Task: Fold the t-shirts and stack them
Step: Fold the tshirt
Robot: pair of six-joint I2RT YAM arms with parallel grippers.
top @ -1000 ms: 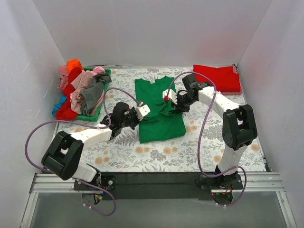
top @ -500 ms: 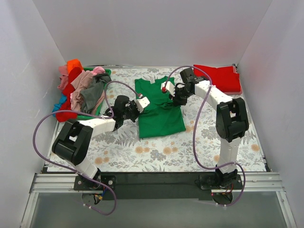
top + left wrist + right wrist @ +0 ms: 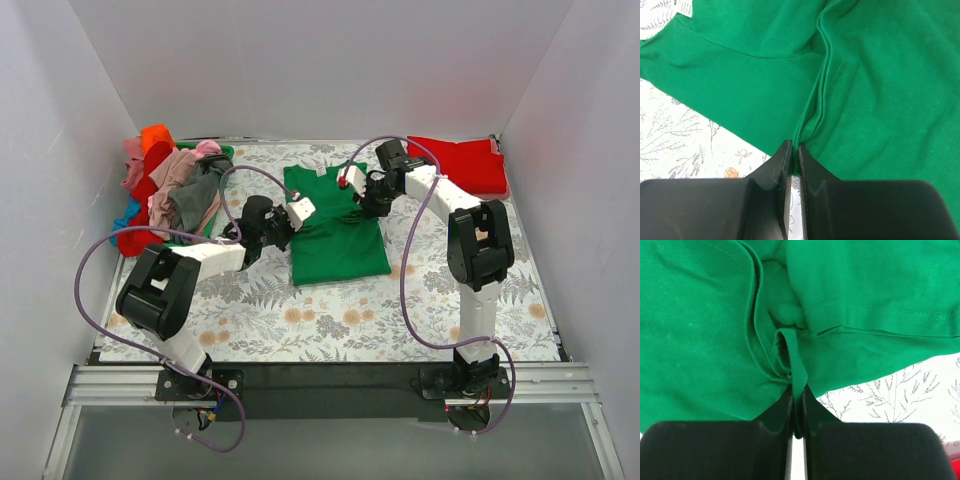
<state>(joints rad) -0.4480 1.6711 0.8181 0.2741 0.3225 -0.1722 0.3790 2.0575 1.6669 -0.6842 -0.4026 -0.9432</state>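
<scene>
One shirt looks finished: a red t-shirt [image 3: 458, 164] lies folded flat at the far right corner of the tabletop, which is covered by a floral cloth [image 3: 330, 320]. That red one is probably the start of the stack. The work in hand is the green t-shirt [image 3: 335, 250], spread in the middle of the cloth with its collar toward the far side and its hem held in the claws. The left claw [image 3: 794, 150] is closed tight on a raised ridge of green fabric at the shirt's left edge, with only a sliver of gap between the jaws. The right claw [image 3: 796, 395] is likewise pinched narrow on a bunched fold near the right sleeve, where the hem stitching curls over itself. From above, the green shirt has roughly straight sides but wrinkles across its upper half, so I judge the sides and sleeves to be already tucked in, with the fold of the hem up toward the collar now being made. Once folded, it has yet to be carried to the red one. Most of the job remains: a heap of unfolded t-shirts [image 3: 165, 190] in orange, pink, grey, red and blue spills out of the green basket [image 3: 224, 152] at the far left, none of them laid out so far.
</scene>
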